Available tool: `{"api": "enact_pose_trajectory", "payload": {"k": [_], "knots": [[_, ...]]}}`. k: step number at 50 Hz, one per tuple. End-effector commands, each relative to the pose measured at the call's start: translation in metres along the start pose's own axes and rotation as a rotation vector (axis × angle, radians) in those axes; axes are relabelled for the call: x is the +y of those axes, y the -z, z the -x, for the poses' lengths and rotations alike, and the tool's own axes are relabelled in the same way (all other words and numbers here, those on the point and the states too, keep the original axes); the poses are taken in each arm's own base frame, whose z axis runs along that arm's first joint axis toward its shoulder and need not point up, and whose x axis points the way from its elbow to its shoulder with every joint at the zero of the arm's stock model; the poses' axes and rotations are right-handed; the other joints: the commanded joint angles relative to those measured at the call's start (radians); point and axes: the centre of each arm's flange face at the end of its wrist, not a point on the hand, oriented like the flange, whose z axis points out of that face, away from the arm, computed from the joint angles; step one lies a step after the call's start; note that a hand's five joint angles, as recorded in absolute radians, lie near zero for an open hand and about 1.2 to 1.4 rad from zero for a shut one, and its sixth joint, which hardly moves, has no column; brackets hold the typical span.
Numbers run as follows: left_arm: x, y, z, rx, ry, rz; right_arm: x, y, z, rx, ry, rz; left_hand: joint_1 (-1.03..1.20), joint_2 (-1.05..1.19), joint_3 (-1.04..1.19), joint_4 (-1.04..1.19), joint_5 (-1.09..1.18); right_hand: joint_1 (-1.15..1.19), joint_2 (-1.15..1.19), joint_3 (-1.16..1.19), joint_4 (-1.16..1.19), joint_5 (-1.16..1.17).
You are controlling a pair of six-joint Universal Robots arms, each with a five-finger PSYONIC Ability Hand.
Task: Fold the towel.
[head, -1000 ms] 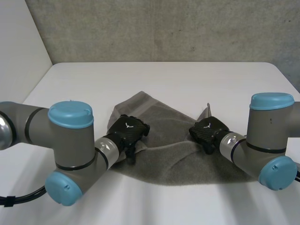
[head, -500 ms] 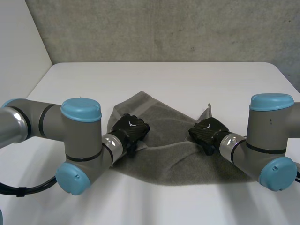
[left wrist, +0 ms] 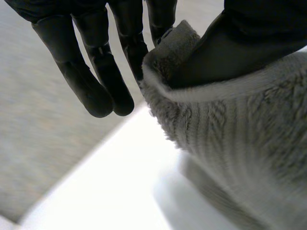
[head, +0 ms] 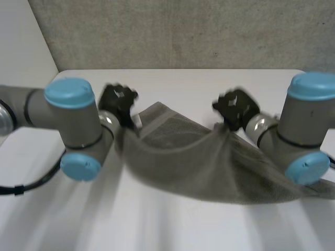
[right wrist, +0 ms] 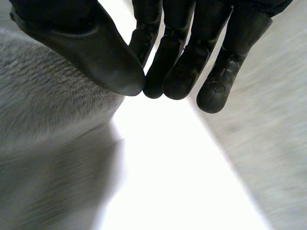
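Risk 1: the left hand (head: 118,99) grip looks shallow to us. It pinches only the hem of the towel (head: 199,162) betw. thumb and one finger, other fingers straight and free, so a quick swing could pull the hem out.

Risk 2: the right hand (head: 235,107) clamps its corner under the thumb, fingertips closed against it. The bulk trails low toward the right edge of the table (head: 172,83), and drag there could skew the fold, corners landing uneven.

Towel: grey, fluffy terry w/ woven band near hem. Held up betw. both hands over table middle, sagging in a curve toward the front edge. Whether it touches there, we can't tell.
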Motion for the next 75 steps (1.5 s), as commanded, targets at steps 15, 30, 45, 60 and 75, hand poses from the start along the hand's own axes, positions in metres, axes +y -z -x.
{"api": "enact_pose_trajectory", "payload": {"k": [15,30,45,60,75], "knots": [[-0.101,-0.008,0.131,-0.431,0.462,-0.441,-0.109,-0.003,-0.105,0.607,0.063,-0.467,-0.069,-0.113,-0.148,-0.125,-0.278,0.049,0.066,0.049,0.054,0.046],[0.009,0.014,0.077,-0.306,0.418,-0.058,-0.014,-0.005,-0.009,0.134,-0.035,-0.112,-0.069,-0.113,-0.148,-0.125,-0.278,0.049,0.066,0.049,0.054,0.046],[0.036,0.037,0.083,-0.320,0.413,0.069,0.004,0.015,0.052,-0.142,-0.295,0.084,-0.069,-0.113,-0.148,-0.125,-0.278,-0.894,-0.878,-0.894,-0.889,-0.897],[0.039,0.041,0.079,-0.312,0.418,0.080,0.029,0.057,0.071,-0.240,-0.339,0.253,-0.069,-0.113,-0.148,-0.125,-0.278,-0.957,-0.940,-0.957,-0.951,-0.960],[0.039,0.041,0.078,-0.308,0.417,0.081,0.044,0.065,0.058,-0.159,-0.292,0.236,-0.069,-0.113,-0.148,-0.125,-0.278,-0.731,-0.714,-0.731,-0.726,-0.734]]}}
